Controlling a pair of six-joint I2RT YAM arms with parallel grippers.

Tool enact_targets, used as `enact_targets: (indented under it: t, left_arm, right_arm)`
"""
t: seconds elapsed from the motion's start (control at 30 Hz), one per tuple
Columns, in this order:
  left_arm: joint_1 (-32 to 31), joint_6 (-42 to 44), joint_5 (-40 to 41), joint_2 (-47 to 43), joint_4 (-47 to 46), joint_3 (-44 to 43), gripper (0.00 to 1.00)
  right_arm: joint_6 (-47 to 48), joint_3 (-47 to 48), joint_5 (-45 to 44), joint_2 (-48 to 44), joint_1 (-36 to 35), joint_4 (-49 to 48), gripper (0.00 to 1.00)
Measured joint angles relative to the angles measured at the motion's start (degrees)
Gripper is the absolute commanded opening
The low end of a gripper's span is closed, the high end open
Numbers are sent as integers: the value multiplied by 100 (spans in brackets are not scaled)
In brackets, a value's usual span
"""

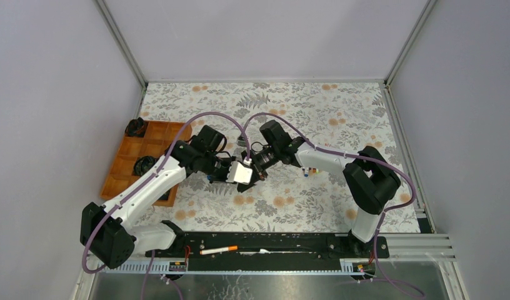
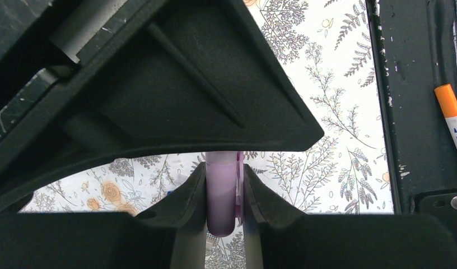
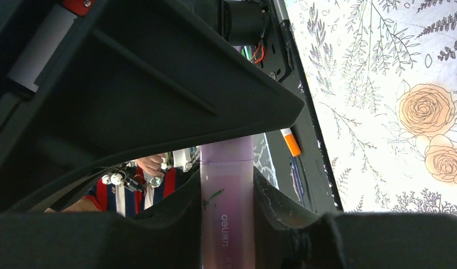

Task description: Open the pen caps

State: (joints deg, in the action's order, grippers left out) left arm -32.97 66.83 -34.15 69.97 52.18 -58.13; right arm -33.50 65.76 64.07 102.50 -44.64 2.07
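Mid-table, two robot arms share one pen. The left gripper [image 2: 224, 193] is clamped on the rounded end of the pink highlighter [image 2: 219, 216], which appears to be its cap, with a clip-like strip along one side. The right gripper [image 3: 226, 190] pinches the printed barrel of the same highlighter. Both sets of jaws stand narrow and tight against the plastic, and the pen is held off the surface between them.

The step in hand looks like the pull itself, and no gap between cap and barrel can be made out. The next move likely calls for a straight pull along the pen's axis, with both grips firm so the smooth barrel does not slide.

An orange-capped marker [image 1: 219, 250] lies on the black base rail [image 1: 290, 244] at the near edge. A cluster of small coloured pieces [image 1: 312, 170], probably caps, sits near the right arm. A floral tablecloth [image 1: 315, 106] covers the table, and a brown compartment tray [image 1: 124, 165] rests at its left edge. Pale lilac walls [image 1: 52, 94] on a metal frame close in the cell.
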Motion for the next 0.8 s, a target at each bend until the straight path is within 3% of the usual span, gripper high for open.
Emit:
enact_targets:
  t: [0.03,0.1,0.37,0.6,0.8]
  left_arm:
    - [0,7,-2,-2,2,0,50]
    - [-4,37,9,-7,11,2,56]
    - [-17,50,-17,-9,28,2,52]
    - [-46,70,-101,-9,22,0,33]
    - [-39,103,-57,-9,31,0,0]
  right_arm:
    - [-2,0,2,0,0,20,0]
    - [-4,2,4,0,0,28,0]
    - [-107,7,4,0,0,15,0]
    - [-376,50,50,52,-2,-299,0]
    - [-496,57,166,146,-46,-402,0]
